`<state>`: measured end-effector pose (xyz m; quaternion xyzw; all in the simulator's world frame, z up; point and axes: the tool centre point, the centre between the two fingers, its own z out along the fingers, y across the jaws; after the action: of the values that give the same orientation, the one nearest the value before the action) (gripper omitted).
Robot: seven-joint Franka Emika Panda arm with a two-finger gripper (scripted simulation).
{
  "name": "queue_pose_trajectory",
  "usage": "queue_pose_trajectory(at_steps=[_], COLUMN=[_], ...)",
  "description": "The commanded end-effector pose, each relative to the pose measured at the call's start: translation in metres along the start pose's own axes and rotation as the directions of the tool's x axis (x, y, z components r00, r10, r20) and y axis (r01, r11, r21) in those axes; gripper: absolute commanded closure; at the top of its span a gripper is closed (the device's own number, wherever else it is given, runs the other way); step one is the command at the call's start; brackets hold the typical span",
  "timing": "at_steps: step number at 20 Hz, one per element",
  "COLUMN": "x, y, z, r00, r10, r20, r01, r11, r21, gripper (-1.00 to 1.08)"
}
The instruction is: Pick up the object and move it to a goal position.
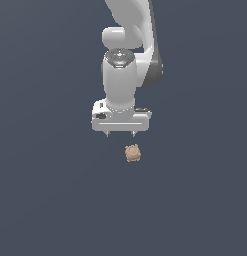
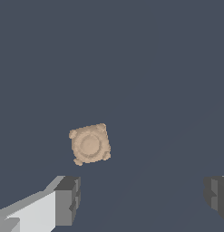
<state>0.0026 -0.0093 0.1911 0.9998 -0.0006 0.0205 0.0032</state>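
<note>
The object [image 1: 133,153] is a small tan roundish lump with knobbly corners, lying on the dark grey surface. In the exterior view it sits just below my white gripper [image 1: 121,134], slightly toward the exterior view's right of its middle. The gripper is open and empty, with its short fingertips [image 1: 109,134] wide apart above the surface. In the wrist view the object [image 2: 90,144] lies apart from the two grey fingertips [image 2: 68,199], nearer the one on the white finger; the gripper's midpoint [image 2: 143,197] is off to the side of it.
A plain dark grey surface [image 1: 55,200] fills both views. The white arm [image 1: 130,45] rises above the gripper.
</note>
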Motion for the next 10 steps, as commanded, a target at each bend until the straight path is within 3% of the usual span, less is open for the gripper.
queue_pose_trajectory(at_steps=[1, 10], x=[0.0, 0.0099], y=[0.0, 0.0003], z=[0.0, -0.0015], r00=[1.0, 1.0], r10=[0.0, 0.031], r20=[0.0, -0.008], r01=[0.0, -0.031], r11=[1.0, 1.0], r21=[0.0, 0.002], gripper=[-0.92, -0.92])
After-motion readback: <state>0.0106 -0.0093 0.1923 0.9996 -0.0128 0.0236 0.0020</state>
